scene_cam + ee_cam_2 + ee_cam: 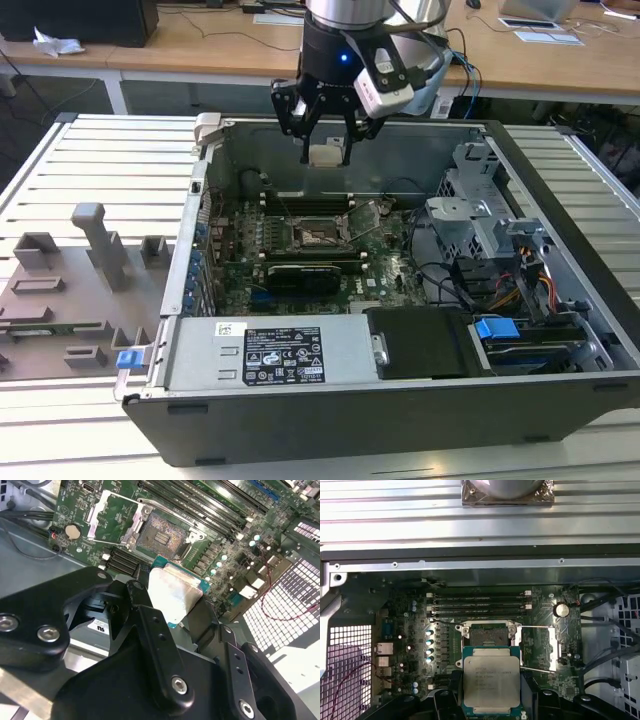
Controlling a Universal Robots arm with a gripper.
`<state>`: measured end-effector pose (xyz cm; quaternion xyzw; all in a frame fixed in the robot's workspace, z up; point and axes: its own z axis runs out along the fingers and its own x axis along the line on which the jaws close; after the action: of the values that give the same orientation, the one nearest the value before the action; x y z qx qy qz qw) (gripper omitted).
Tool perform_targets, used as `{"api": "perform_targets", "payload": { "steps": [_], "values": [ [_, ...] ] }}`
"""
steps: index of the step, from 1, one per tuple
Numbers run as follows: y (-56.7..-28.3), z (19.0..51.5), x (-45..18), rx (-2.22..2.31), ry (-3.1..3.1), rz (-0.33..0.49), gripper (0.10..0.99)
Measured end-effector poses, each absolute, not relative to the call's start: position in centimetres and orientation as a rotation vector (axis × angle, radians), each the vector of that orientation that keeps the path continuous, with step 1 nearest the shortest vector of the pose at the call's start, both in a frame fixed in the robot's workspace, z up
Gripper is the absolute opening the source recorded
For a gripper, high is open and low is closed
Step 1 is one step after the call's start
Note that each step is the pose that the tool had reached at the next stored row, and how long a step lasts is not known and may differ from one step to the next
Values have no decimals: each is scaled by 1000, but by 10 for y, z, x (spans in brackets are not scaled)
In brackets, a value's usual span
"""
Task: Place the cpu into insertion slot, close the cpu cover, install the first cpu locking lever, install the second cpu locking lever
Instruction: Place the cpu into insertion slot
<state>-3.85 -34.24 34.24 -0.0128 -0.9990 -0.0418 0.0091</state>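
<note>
My gripper (326,150) is shut on the cpu (327,156), a flat square chip with a dull silver top, and holds it in the air over the open computer case. Both wrist views show the cpu (491,680) (175,594) between the black fingers (451,692). The insertion slot (487,636) (159,536) (318,233) lies bare on the motherboard below the chip, its dark centre exposed. The cpu cover (538,645) (113,516) is swung open beside the slot. Two thin wire locking levers (536,627) stand released along the cover's edges.
The case (200,200) lies open on a slatted metal table. Long memory slots (477,605) run beside the socket, and a black card (305,275) sits on its other side. A power supply (290,355), drive cage (480,215) and cables line the case. Grey fixtures (90,270) stand at the exterior view's left.
</note>
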Motion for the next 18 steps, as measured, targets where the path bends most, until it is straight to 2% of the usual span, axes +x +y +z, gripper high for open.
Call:
{"api": "perform_targets", "payload": {
  "steps": [18],
  "values": [
    [-342, 327, -38, -40, -3121, -126, 545]
  ]
}}
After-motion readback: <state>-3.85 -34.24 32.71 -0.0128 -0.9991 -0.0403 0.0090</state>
